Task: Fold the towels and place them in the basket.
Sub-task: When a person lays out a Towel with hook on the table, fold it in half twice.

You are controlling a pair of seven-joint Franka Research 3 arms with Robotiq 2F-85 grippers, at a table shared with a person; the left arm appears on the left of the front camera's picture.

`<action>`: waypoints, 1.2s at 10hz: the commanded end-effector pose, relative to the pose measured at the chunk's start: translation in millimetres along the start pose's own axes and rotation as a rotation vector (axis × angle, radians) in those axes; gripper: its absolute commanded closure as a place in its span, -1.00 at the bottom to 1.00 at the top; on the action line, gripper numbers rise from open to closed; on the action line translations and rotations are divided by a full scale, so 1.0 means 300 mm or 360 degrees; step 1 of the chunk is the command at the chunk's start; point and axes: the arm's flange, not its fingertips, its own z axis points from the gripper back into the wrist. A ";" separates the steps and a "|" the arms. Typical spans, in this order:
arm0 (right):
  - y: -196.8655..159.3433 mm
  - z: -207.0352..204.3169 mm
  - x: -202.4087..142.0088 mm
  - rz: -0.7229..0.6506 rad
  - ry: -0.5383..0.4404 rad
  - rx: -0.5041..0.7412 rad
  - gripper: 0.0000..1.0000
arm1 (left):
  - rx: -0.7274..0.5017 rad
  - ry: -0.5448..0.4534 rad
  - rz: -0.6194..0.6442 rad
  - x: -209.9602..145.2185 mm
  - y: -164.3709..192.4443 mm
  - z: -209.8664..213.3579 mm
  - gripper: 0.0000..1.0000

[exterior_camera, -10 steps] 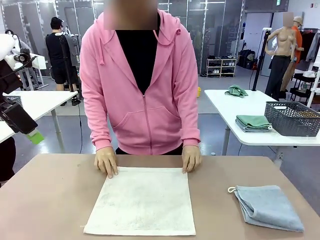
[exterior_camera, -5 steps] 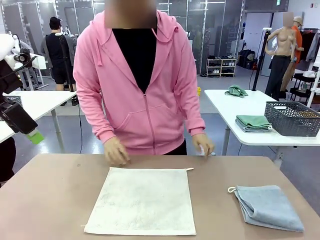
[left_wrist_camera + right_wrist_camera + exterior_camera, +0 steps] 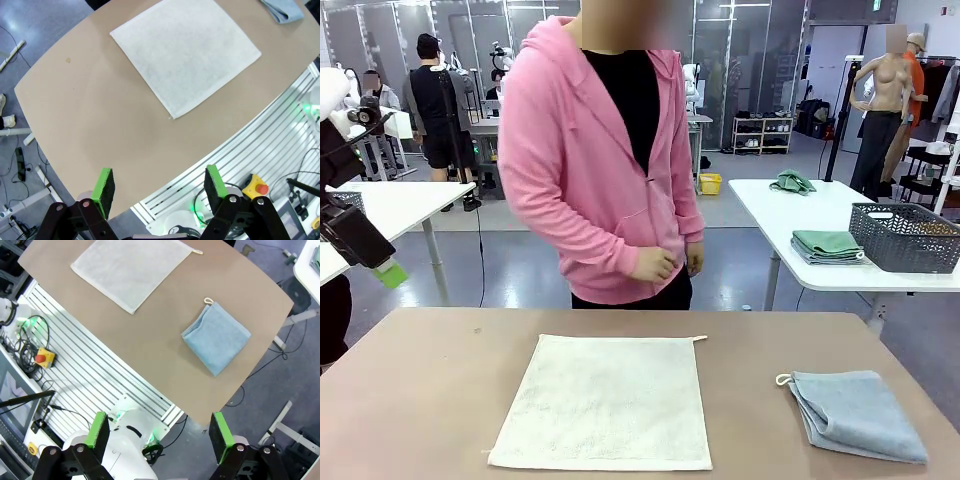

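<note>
Find the cream towel [image 3: 605, 400] spread flat and unfolded at 6 o'clock on the tabletop [image 3: 420, 400], with a small loop at its 1 o'clock corner. Find the blue-grey towel [image 3: 855, 412] at 4 o'clock, folded into a thick pad, white loop toward 10 o'clock, well apart from the cream one. Note a dark mesh basket [image 3: 905, 235] on a separate table out at 3 o'clock; cannot tell whether meant for this task. Read the left end effector [image 3: 160, 184] as apart, green pads wide with nothing between, hanging high off the 8 o'clock edge. Read the right end effector [image 3: 159, 432] as likewise apart and empty, high off the 5 o'clock side. See the person's hands [image 3: 660, 265] at the waist at 12 o'clock, clear of the cloth.

Judge folding of the cream towel not yet begun. Could fail at the pinch, given thin cloth lying tight on the tabletop: a skid over the edge catching nothing, or a bunched wad. Could drag the whole sheet toward 12 o'clock when lifting only 1 corner, leaving a skewed fold. Might also brush the blue-grey towel with the right arm and undo its fold. With 2 arms lifting unevenly, expect a crooked crease.
</note>
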 end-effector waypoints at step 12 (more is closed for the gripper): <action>0.390 -0.926 0.214 0.1159 0.0395 -0.0030 -1.00 | -0.0061 0.0254 -0.1163 -0.039 -0.234 -0.601 -0.81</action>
